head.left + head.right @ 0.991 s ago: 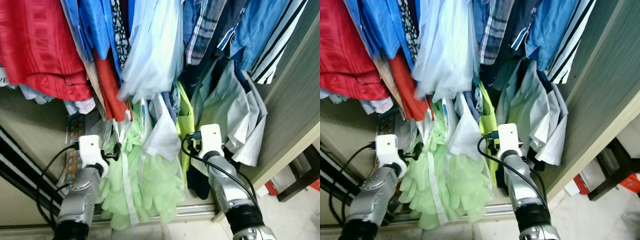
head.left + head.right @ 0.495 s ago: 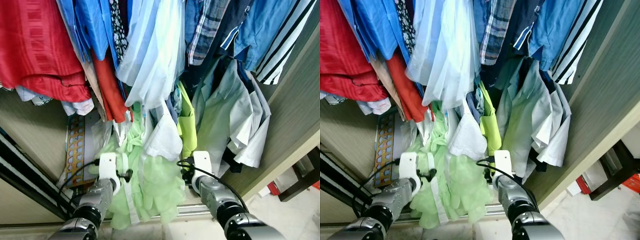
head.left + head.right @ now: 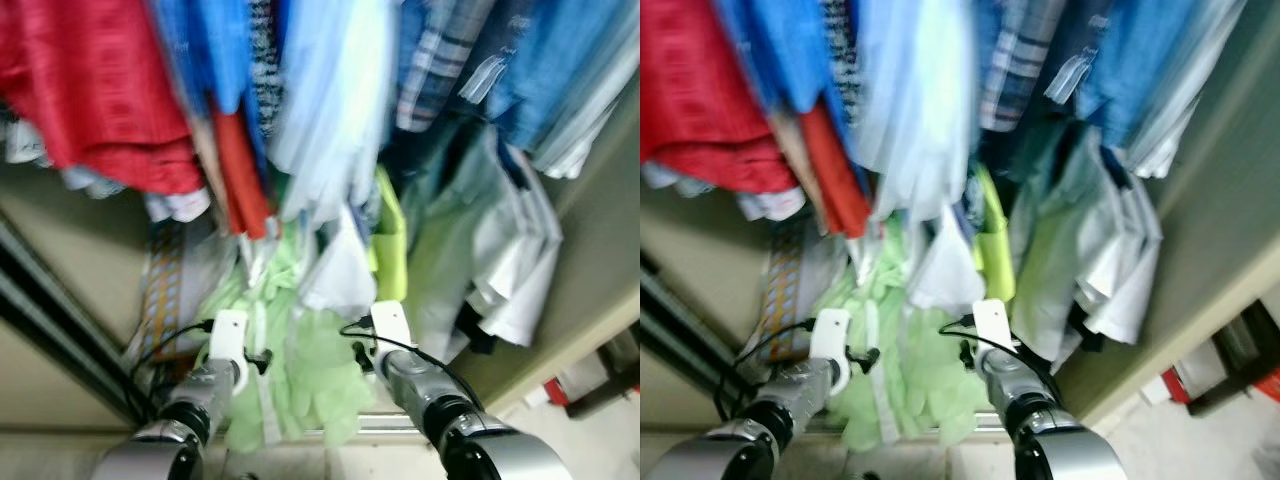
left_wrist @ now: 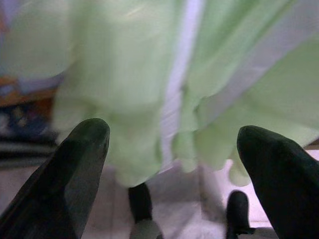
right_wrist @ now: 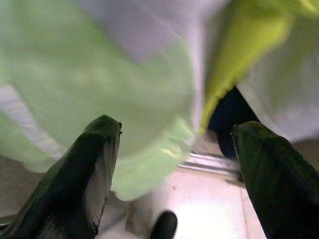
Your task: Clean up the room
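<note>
Arms drawn back; blurred green garment (image 3: 320, 370) perhaps ungripped.

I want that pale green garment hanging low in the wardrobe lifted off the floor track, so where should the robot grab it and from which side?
Probably grip the bunched lower hem of the green garment, where the fabric gathers into thick folds near the floor track. Come from the front and below, since the left gripper is open facing that hem, and the garment hangs free there while other clothes crowd it above.
</note>
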### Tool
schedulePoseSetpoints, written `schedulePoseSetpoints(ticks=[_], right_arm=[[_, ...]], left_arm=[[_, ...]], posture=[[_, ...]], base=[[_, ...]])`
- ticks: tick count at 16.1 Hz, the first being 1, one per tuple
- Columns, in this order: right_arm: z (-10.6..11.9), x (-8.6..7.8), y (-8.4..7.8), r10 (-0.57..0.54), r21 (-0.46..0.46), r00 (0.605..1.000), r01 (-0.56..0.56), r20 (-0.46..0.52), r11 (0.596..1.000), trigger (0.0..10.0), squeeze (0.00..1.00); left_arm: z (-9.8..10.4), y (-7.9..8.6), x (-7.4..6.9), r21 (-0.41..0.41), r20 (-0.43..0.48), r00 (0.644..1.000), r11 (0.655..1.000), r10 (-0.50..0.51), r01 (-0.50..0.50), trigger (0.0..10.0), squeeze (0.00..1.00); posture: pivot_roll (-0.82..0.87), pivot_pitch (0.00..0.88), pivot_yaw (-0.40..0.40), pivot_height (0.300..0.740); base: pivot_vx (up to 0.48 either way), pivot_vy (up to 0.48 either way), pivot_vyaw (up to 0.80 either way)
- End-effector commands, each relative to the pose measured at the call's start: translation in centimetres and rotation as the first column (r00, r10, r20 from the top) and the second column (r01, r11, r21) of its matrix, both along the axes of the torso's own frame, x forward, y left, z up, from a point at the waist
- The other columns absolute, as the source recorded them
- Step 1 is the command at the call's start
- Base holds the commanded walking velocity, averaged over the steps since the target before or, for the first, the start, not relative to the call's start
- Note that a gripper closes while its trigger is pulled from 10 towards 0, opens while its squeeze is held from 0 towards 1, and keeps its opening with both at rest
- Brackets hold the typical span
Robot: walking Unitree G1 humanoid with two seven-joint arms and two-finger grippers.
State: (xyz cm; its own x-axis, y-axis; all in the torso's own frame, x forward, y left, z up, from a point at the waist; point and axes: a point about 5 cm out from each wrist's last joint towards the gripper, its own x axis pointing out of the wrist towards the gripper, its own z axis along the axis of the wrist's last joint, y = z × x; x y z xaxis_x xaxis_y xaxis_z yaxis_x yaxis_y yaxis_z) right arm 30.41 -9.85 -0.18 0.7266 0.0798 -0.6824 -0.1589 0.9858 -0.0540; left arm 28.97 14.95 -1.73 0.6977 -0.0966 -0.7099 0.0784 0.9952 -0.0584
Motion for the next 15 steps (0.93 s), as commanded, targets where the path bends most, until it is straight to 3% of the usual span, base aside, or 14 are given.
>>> schedulePoseSetpoints(ticks=[1,15], right_arm=[[0.36,0.37,-0.01,0.011,-0.010,1.000,-0.011,0.010,1.000,10.0,0.00],[1.09,0.98,0.70,0.055,-0.026,0.998,-0.054,0.035,0.998,10.0,0.00]], left_arm=[[-0.10,0.03,-0.09,0.007,-0.010,1.000,1.000,0.000,0.000,10.0,0.00],[0.67,-0.44,0.79,0.028,0.015,1.000,0.999,-0.028,0.027,10.0,0.00]], posture=[[-0.04,0.040,0.005,0.740],[-0.05,0.015,0.004,0.740]], base=[[0.000,0.000,0.80],[0.000,0.000,0.80]])
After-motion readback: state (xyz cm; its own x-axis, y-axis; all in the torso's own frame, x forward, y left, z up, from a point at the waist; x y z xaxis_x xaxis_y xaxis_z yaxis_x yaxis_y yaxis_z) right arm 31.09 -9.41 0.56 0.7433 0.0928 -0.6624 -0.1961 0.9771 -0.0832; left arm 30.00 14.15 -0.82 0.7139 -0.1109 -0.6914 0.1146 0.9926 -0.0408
